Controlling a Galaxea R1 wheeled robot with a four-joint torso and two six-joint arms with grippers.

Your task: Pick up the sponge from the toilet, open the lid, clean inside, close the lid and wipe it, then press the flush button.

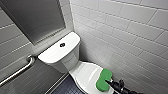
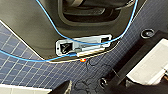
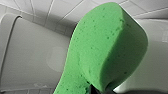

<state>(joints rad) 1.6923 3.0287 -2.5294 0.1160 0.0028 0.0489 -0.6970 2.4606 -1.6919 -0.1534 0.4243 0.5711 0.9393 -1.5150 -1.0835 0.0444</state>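
Sponge [image 3: 100, 50], bright green, pinched at narrow middle by right gripper [image 1: 107, 82]; held over closed lid [image 1: 83, 72] of toilet [image 1: 60, 53], toward tiled wall [image 1: 125, 37]. Risk: shallow pinch on soft foam, slipping or twisting out under pressure; arm brushing wall.

The right claw [image 1: 107, 81] is black and slim, tapering to a tip. Just behind the claw, the right arm [image 1: 122, 88] is black as well, knobby, with a rounded ring-shaped fitting. The left wrist view shows a smooth dark grey shell [image 2: 27, 27] crossed by a thin blue cable [image 2: 48, 18], a pale recessed panel [image 2: 82, 45] with a socket, a small orange lamp [image 2: 83, 60] beside it, and a black bar [image 2: 131, 58] with round fittings [image 2: 147, 33].
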